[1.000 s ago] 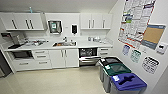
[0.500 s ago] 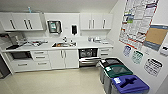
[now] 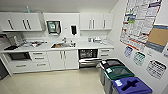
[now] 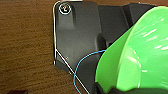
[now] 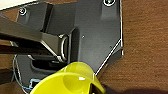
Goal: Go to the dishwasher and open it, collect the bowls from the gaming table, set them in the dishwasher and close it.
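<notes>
the kitchenette wall fills the head view: white upper cabinets, a pale counter with a sink, and white lower cabinet doors. the dishwasher sits under the counter just right of the sink cabinet, its door partly lowered so the dark inside shows above the steel front. on the right wall hangs a large poster sheet, its print too small to read, with a cork board beside it and smaller signs below, also unreadable. three bins stand in a row along that wall: a dark one, a green-lidded one and a blue-lidded one, the first close beside the dishwasher.

in the left wrist view a lime green bowl looms large and tilted against the dark robot plate, over a brown wood-grain surface; a thin blue wire loops past its rim. whether the left gripper's fingers are clamped on it cannot be told.

in the right wrist view a yellow bowl sits tilted near the plate, above the same brown grain; the right gripper's state cannot be told either.

two bowls, one per wrist view.
</notes>
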### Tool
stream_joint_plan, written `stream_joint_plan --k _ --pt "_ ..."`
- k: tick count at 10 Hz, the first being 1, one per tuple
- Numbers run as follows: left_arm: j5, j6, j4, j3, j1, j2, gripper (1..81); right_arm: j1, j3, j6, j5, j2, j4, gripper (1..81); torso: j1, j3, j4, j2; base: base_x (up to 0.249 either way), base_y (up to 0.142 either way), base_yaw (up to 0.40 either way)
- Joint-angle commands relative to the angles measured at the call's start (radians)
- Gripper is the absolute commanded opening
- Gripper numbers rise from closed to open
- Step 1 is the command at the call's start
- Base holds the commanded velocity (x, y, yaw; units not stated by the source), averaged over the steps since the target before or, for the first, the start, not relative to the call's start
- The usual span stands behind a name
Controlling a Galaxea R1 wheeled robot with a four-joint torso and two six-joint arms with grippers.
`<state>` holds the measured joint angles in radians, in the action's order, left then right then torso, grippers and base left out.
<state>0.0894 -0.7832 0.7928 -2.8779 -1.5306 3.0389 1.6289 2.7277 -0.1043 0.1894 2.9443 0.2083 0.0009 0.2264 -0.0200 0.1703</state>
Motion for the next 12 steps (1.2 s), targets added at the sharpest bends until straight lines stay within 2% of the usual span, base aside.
stream_joint_plan --k 1,12 --pt "-0.036 0.001 -0.001 -0.003 0.037 -0.003 1.0 -0.025 0.007 0.005 -0.05 -0.012 0.013 1.0 0.0 0.0 0.0 0.0 0.101 0.0 0.0" --pt "-0.03 0.001 -0.003 -0.003 0.039 -0.005 1.0 -0.031 0.009 0.003 -0.051 -0.012 0.013 1.0 0.0 0.0 0.0 0.0 0.111 0.0 0.0"
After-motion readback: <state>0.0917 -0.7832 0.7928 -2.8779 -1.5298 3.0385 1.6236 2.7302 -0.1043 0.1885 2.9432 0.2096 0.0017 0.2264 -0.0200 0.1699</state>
